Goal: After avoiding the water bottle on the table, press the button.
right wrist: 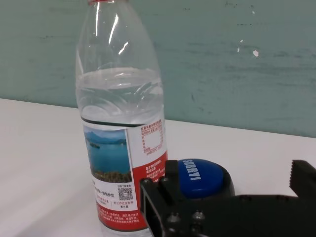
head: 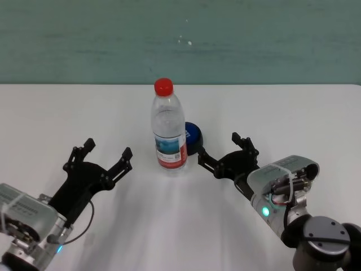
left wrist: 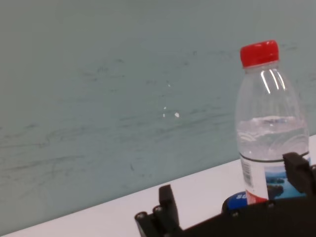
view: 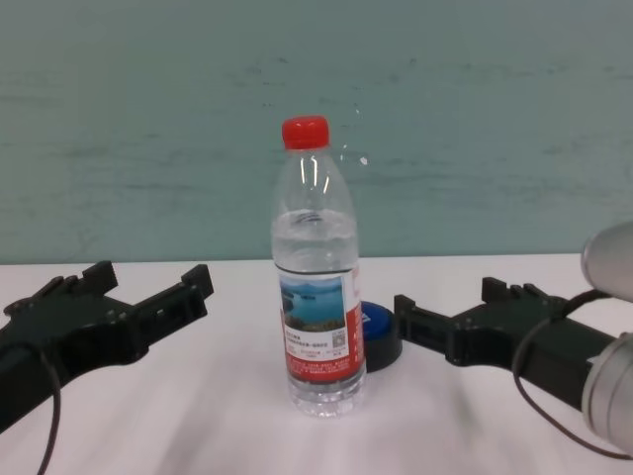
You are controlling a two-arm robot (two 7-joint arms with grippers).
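A bottle (head: 168,131) stands upright mid-table (head: 180,226), with the button (head: 192,138) just behind it to the right, partly hidden. The right gripper (head: 225,151), fingers spread wide and empty, hovers just right of the button, near it. The left gripper (head: 107,153), also wide open, sits left of the bottle. The right wrist view most clearly shows white lettering on the button's (right wrist: 200,177) blue top.

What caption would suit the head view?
Open left gripper and right gripper flank an upright water bottle hiding a blue button.
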